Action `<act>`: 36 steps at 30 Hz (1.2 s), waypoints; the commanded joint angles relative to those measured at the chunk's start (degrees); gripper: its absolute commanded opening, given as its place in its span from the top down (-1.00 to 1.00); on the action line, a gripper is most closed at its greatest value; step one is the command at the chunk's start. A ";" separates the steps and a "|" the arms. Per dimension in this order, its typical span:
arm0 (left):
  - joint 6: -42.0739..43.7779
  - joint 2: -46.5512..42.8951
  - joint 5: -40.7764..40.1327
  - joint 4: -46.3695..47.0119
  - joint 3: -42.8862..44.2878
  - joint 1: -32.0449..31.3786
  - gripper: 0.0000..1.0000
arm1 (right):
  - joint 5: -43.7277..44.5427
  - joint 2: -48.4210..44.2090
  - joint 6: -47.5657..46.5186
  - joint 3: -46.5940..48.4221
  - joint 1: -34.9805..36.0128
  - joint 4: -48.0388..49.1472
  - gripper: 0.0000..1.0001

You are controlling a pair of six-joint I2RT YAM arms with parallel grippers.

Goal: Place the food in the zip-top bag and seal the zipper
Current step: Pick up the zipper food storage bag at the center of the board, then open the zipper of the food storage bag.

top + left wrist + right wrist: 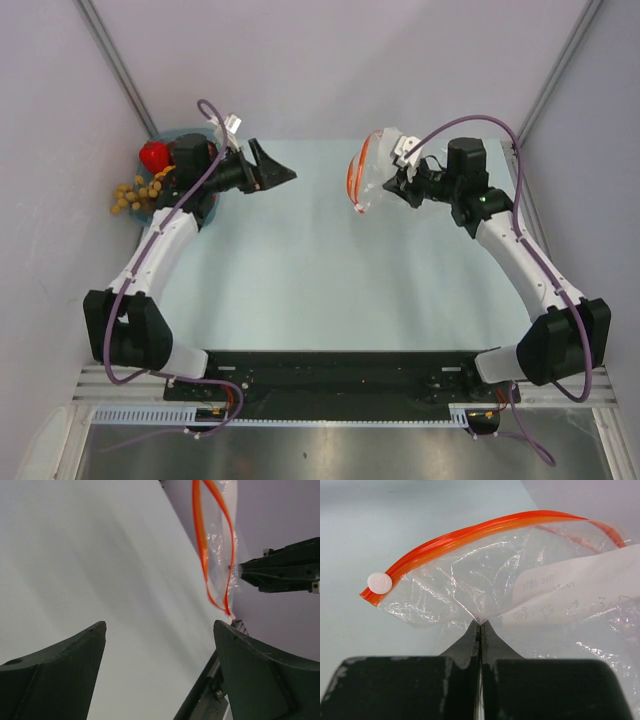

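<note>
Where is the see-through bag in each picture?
Top external: the bag is right of centre near the top, pinched by the right gripper.
Left wrist: the bag is at the upper right.
Right wrist: the bag fills the middle, above the shut fingers.
Shared landmark: its orange zipper.

A pale blue-green table (320, 270) fills the floor of a small enclosure. A plain lavender-white back wall (330, 60) rises behind the table, with matching side walls (45, 150) flanking it. Slanting grey metal posts (118, 65) stand at the table's far corners. A black rail (330, 362) runs along the table's near edge, and a brushed metal sheet (330, 452) lies just in front of that. Soft, even light casts faint shadows on the table.
</note>
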 commanded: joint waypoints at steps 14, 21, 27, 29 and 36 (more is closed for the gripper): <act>-20.20 5.94 9.33 22.57 -1.65 -9.80 -0.29 | -3.40 -9.69 -5.36 -5.88 10.26 7.23 1.00; -37.59 7.70 12.76 42.35 -8.05 -9.98 -0.10 | -1.56 -10.40 -4.13 -8.25 12.72 10.75 1.00; -44.47 7.79 12.94 51.96 -9.92 -9.89 1.00 | 0.19 -8.91 -2.46 -9.40 13.17 12.07 1.00; -39.05 6.39 11.81 44.72 -8.95 -9.98 1.00 | 1.51 -8.29 -0.80 -9.31 13.17 12.07 0.91; 2.80 -0.74 -10.68 4.77 -1.48 -16.56 1.00 | 11.87 -11.36 12.88 -9.22 10.80 8.47 -0.68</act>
